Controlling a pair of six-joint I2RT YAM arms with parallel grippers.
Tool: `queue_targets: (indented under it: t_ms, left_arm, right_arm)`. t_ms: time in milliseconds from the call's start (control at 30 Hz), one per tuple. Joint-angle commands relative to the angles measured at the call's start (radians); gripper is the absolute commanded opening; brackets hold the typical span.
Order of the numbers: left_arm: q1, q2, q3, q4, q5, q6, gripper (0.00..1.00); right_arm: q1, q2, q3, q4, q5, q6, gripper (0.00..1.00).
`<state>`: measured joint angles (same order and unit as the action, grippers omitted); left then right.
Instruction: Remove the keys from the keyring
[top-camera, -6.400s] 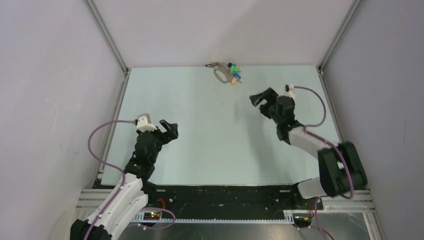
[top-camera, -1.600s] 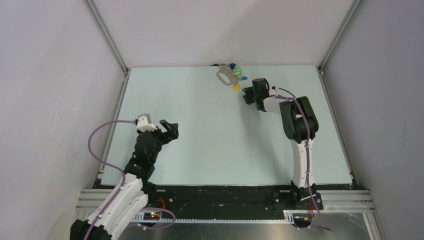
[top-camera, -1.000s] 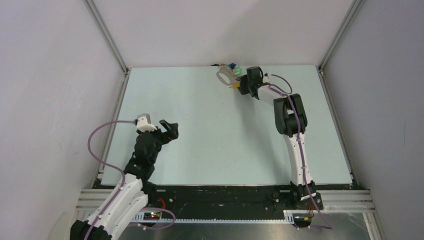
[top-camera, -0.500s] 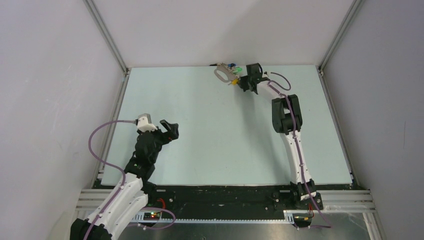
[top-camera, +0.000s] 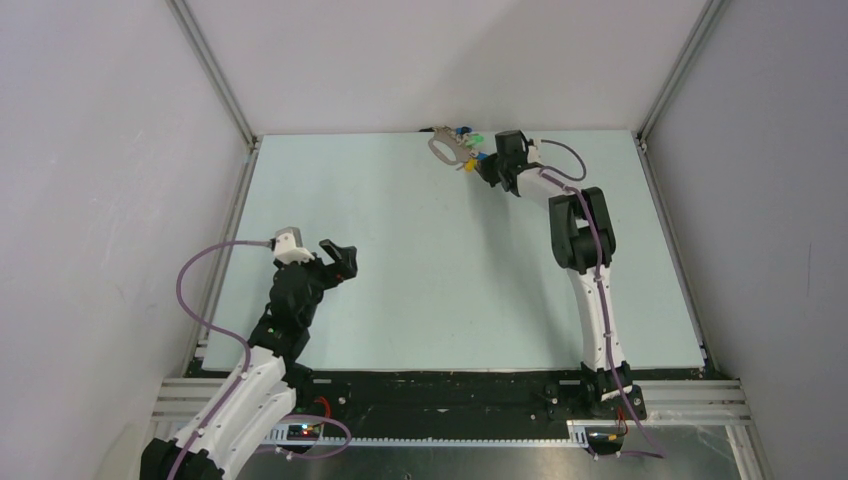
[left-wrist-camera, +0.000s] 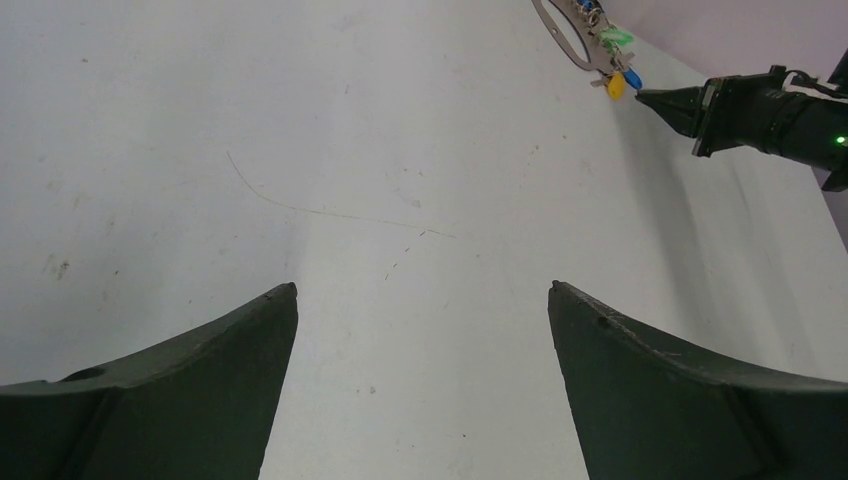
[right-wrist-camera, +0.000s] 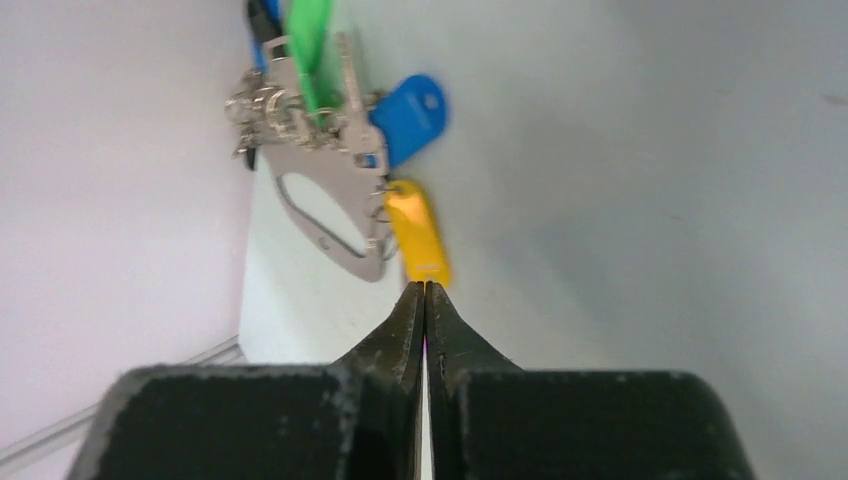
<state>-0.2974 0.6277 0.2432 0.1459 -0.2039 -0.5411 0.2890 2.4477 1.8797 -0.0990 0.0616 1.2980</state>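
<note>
Though light and stiff, probably slippery: keyring (right-wrist-camera: 352, 257) and keys (right-wrist-camera: 410, 115) bunched at the bench's (top-camera: 400, 290) far edge. Right tool (right-wrist-camera: 425, 287) pinched together, tips at the yellow tag's (right-wrist-camera: 418, 235) end; left tool (left-wrist-camera: 422, 288) spread apart. Best gripped across a flat plastic head.

Keyring (right-wrist-camera: 305, 158): grey metal, satin finish, smooth; lying at the far edge of the counter.
Keys (right-wrist-camera: 350, 95): silver metal, bright, lightly reflective.
Yellow tag (right-wrist-camera: 418, 235): plastic, smooth, faintly glossy.
Blue tag (right-wrist-camera: 412, 115): plastic, smooth, soft sheen.
Green tag (right-wrist-camera: 305, 40): plastic, vivid; finish too blurred to be judged.
Right gripper fingers (right-wrist-camera: 400, 330): black, matt, finely grained; plastic by appearance.
Left gripper fingers (left-wrist-camera: 180, 390): dark, matt, slightly pitted.
Counter (left-wrist-camera: 400, 130): pale, matt, marked by fine scratches and specks.
Cable (top-camera: 182, 288): purple sheath, smooth.
Frame rails (top-camera: 213, 72): bare metal, dull silver, rising from the far corners.
</note>
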Motion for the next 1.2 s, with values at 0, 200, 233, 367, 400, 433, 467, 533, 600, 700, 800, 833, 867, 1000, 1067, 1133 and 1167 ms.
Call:
queue_targets:
  t_ms: [0, 200, 233, 367, 400, 433, 467, 533, 600, 700, 800, 833, 867, 1000, 1067, 1133, 1167]
  left_arm:
    - [-0.006, -0.013, 0.008, 0.01, -0.005, 0.006, 0.98]
    - [-0.005, -0.016, 0.006, 0.009, -0.009, 0.007, 0.98]
    - [-0.005, -0.017, 0.005, 0.009, -0.012, 0.008, 0.98]
    - [-0.005, -0.018, 0.006, 0.009, -0.014, 0.009, 0.98]
    - [-0.005, -0.015, 0.006, 0.009, -0.014, 0.008, 0.98]
    - [-0.005, -0.013, 0.007, 0.009, -0.014, 0.008, 0.98]
    - [-0.006, -0.01, 0.008, 0.009, -0.014, 0.008, 0.98]
    - [-0.006, -0.005, 0.011, 0.008, -0.011, 0.007, 0.98]
    - [-0.006, -0.003, 0.012, 0.008, -0.01, 0.007, 0.98]
    - [-0.006, -0.013, 0.01, 0.007, -0.009, 0.007, 0.98]
    - [-0.006, -0.022, 0.007, 0.006, -0.005, 0.006, 0.98]
    - [-0.006, -0.025, 0.006, 0.005, -0.005, 0.006, 0.98]
    - [-0.005, -0.026, 0.005, 0.005, -0.004, 0.006, 0.98]
    - [-0.005, -0.027, 0.005, 0.005, -0.002, 0.005, 0.98]
    - [-0.005, -0.029, 0.005, 0.004, 0.002, 0.005, 0.98]
    - [-0.005, -0.029, 0.005, 0.004, 0.002, 0.005, 0.98]
    - [-0.005, -0.029, 0.004, 0.004, 0.001, 0.005, 0.98]
  right_arm:
    - [-0.002, 0.004, 0.099, 0.173, -0.06, -0.032, 0.0]
    - [0.005, 0.172, 0.302, 0.148, -0.047, 0.032, 0.0]
    - [0.006, 0.192, 0.361, 0.089, -0.037, 0.046, 0.0]
    - [0.008, 0.253, 0.436, -0.093, 0.034, 0.142, 0.0]
    - [0.008, 0.255, 0.435, -0.117, 0.04, 0.169, 0.0]
    - [0.008, 0.253, 0.435, -0.178, 0.045, 0.177, 0.0]
    - [0.012, 0.242, 0.432, -0.226, 0.059, 0.179, 0.0]
    - [0.018, 0.197, 0.361, -0.249, 0.088, 0.16, 0.0]
    - [0.024, 0.126, 0.245, -0.213, 0.103, 0.148, 0.0]
    - [0.028, 0.007, 0.083, -0.158, 0.1, 0.148, 0.0]
    - [0.031, -0.069, -0.081, -0.113, 0.08, 0.132, 0.0]
    - [0.035, -0.106, -0.114, -0.1, 0.071, 0.122, 0.0]
    - [0.038, -0.126, -0.184, -0.069, 0.068, 0.115, 0.0]
    - [0.048, -0.215, -0.353, 0.027, 0.041, 0.088, 0.0]
    - [0.044, -0.241, -0.386, 0.098, 0.028, 0.055, 0.06]
    - [0.04, -0.239, -0.359, 0.14, 0.02, 0.002, 0.22]
    - [0.036, -0.233, -0.323, 0.157, 0.002, -0.024, 0.28]
